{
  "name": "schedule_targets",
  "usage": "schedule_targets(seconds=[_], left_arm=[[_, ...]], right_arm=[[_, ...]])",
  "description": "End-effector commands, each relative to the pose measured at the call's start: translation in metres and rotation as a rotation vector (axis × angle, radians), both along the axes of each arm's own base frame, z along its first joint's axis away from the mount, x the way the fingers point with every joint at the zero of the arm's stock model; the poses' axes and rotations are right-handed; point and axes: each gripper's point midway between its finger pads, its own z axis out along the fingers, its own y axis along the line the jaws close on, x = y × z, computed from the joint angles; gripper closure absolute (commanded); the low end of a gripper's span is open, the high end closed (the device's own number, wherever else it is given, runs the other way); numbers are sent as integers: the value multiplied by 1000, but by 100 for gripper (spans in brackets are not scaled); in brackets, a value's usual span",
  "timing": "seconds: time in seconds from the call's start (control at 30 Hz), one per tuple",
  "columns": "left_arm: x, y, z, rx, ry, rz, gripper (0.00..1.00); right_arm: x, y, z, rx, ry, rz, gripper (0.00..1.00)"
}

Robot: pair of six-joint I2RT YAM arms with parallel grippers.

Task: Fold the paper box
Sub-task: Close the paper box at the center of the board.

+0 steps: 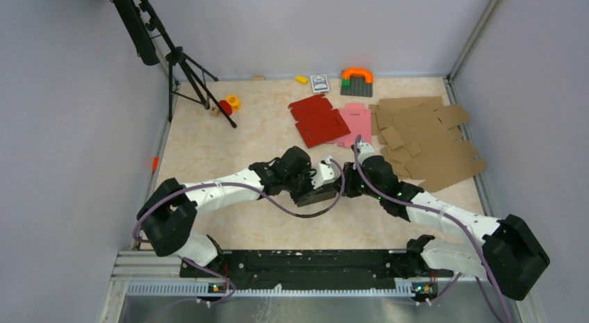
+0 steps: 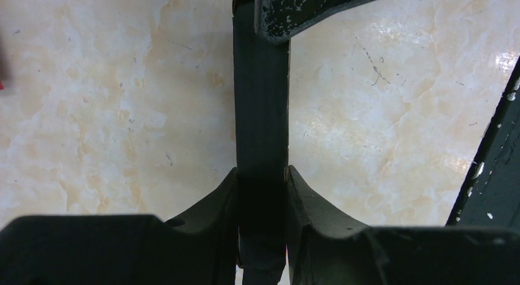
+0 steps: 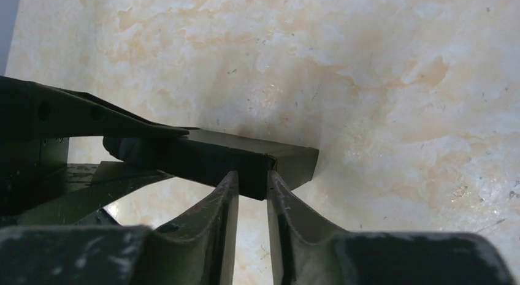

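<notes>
Cardboard first: the black paper box (image 2: 260, 113) is up off the marble-patterned table (image 1: 208, 149), near the middle of it and just ahead of my two bases, caught between both of my wrists. My left gripper (image 2: 262, 181) is clamped on it; in the left wrist view a narrow black panel stands straight up out of the jaws, and both pads press against its sides. Near the top of that view a scratched black finger (image 2: 306, 9) crosses the panel's far end. My right gripper (image 3: 252, 181) meets the box from the other side. Its fingers stand close together with only a slim gap, and the lower edge of a folded black corner sits right at their tips. Whether they pinch that edge or only bracket it I cannot tell. From above, the two grippers nearly touch over the box. Farther back on the table lies a red cardboard blank (image 1: 318, 120), with a pink blank (image 1: 358, 121) touching its right side and a heap of brown cardboard blanks (image 1: 427, 139) beyond that. Along the back wall sit a deck of cards (image 1: 319, 83), a yellow brick (image 1: 301, 79) and an orange arch (image 1: 357, 74). A black tripod (image 1: 184, 73) stands in the far left corner.
</notes>
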Motion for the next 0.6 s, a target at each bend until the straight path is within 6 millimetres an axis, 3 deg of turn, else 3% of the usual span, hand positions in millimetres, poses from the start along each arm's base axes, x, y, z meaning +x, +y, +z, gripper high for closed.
schedule_targets(seconds=[0.0,0.13,0.27,0.37,0.43,0.57], left_arm=[[11,-22,-2,-40,-69,-89,77],[6,-24,1,-37,-80,-169,77],[5,-29,5,-37,-106,-252,74],[6,-31,6,-22,-101,-286,71],[7,-33,6,-12,-94,-300,75],[6,-36,6,-10,-81,-318,75]], right_arm=[[-37,-13,-26,-133,154,62,70],[-23,-15,17,-99,59,46,53],[-19,-27,23,-65,48,-11,27],[-18,-38,7,-62,123,-107,25],[-16,-39,2,-50,152,-147,25],[-14,-30,12,82,180,-147,28]])
